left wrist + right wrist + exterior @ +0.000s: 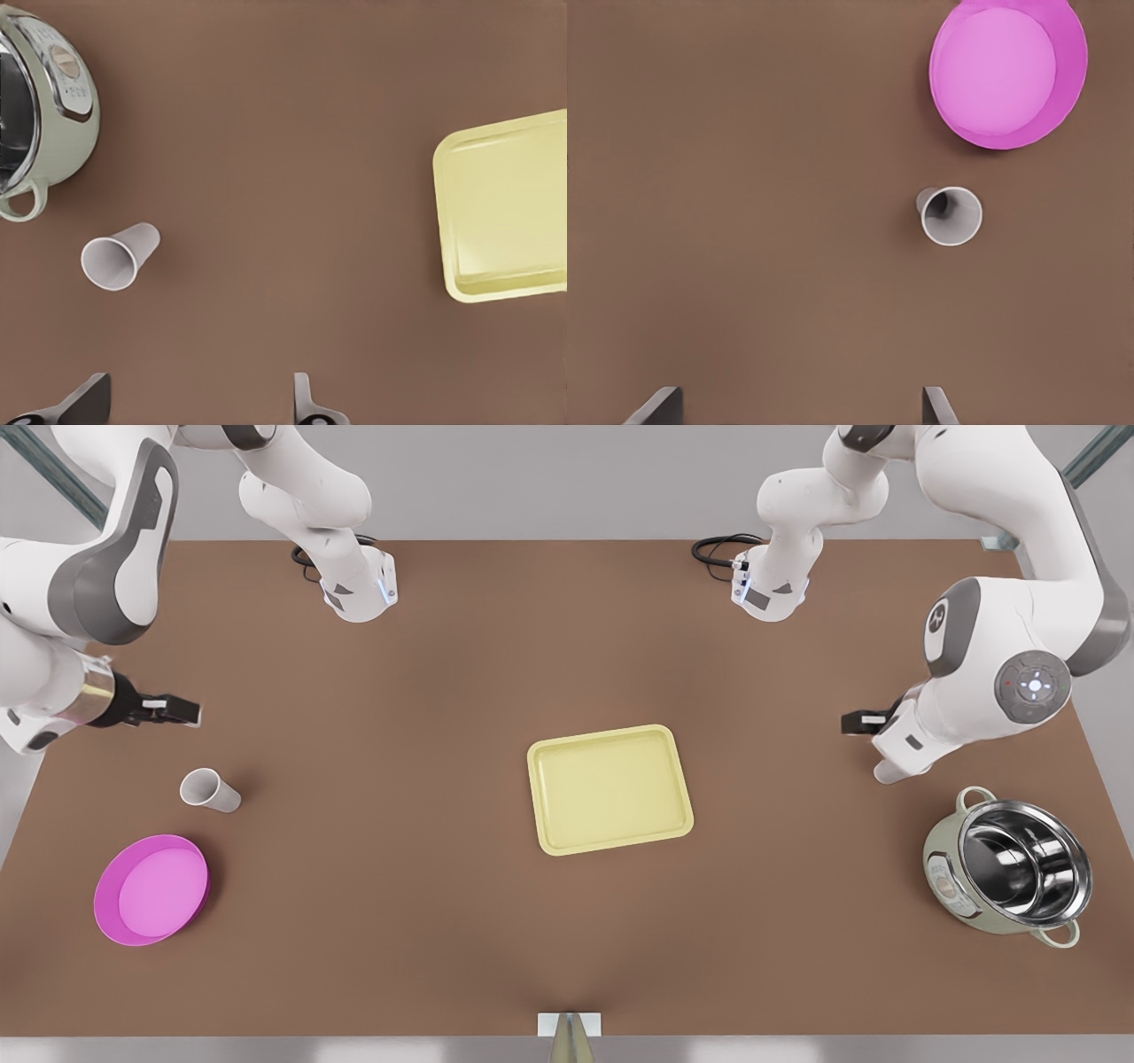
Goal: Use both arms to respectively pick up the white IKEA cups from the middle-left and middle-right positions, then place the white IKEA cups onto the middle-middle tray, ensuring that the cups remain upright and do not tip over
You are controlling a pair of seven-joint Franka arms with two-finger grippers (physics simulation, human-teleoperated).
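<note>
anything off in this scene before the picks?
Nothing stands out. One cup by the bowl and one cup by the pot look upright. The tray lies flat. Left gripper and right gripper hover open.

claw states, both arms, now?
Left claw: open, empty, near the cup by the pot.
Right claw: open, empty, near the cup by the pink bowl.
</note>
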